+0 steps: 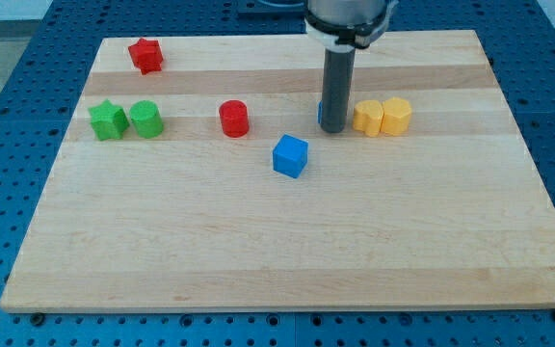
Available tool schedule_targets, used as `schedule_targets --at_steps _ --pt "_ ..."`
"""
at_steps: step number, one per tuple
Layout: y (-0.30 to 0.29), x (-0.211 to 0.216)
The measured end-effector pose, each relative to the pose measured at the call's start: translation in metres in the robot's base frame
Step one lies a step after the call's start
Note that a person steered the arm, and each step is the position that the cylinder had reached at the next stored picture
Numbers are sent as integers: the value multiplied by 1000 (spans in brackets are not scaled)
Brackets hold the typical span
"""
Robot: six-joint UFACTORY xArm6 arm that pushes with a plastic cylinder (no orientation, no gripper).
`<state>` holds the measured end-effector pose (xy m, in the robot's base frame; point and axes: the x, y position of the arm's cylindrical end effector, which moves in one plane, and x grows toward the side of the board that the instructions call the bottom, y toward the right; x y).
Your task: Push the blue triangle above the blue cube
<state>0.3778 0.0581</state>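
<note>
The blue cube [290, 155] sits near the middle of the wooden board [277, 241]. The blue triangle [321, 113] is almost wholly hidden behind my rod; only a thin blue sliver shows at the rod's left edge, up and to the right of the cube. My tip [334, 129] rests on the board right in front of that sliver, touching or nearly touching it, and about a block's width to the upper right of the blue cube.
Two yellow blocks [383, 117] stand side by side just right of my tip. A red cylinder [234, 119] lies left of it. A green star [108, 120] and green cylinder [146, 119] sit at the left. A red star [145, 55] is at top left.
</note>
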Motion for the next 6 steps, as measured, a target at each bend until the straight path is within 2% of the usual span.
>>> schedule_targets --at_steps 2,6 --pt "33 -47" --pt "-14 -53"
